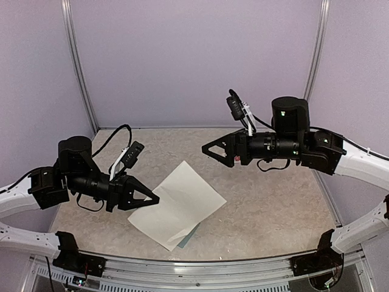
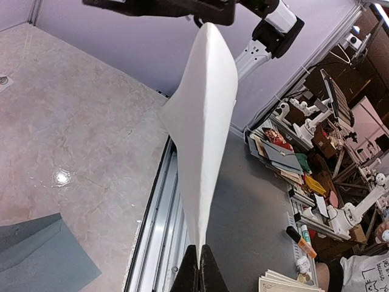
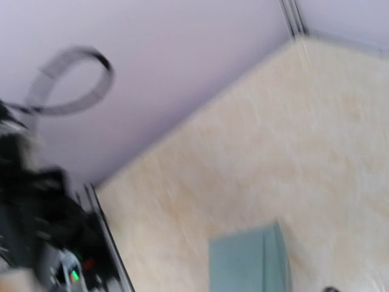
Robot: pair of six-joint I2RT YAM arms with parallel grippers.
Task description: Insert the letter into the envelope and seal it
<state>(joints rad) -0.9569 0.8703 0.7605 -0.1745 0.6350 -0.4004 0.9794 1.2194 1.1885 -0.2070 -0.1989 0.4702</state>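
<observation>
Top external view showed our left gripper (image 1: 155, 198) clamped on an edge of the letter (image 1: 182, 204), held over the envelope (image 1: 189, 236), the right gripper (image 1: 206, 148) raised with jaws unreadable; we judged insertion pending, needing sheet aligned with the opening.

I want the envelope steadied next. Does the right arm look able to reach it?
Probably not from above: the letter, pinched in the left gripper, covers most of the envelope. The right gripper hangs free, so a low approach from its side might work.

Robot lab: panelled cell (image 1: 194, 61), cluttered bench (image 2: 292, 164)
</observation>
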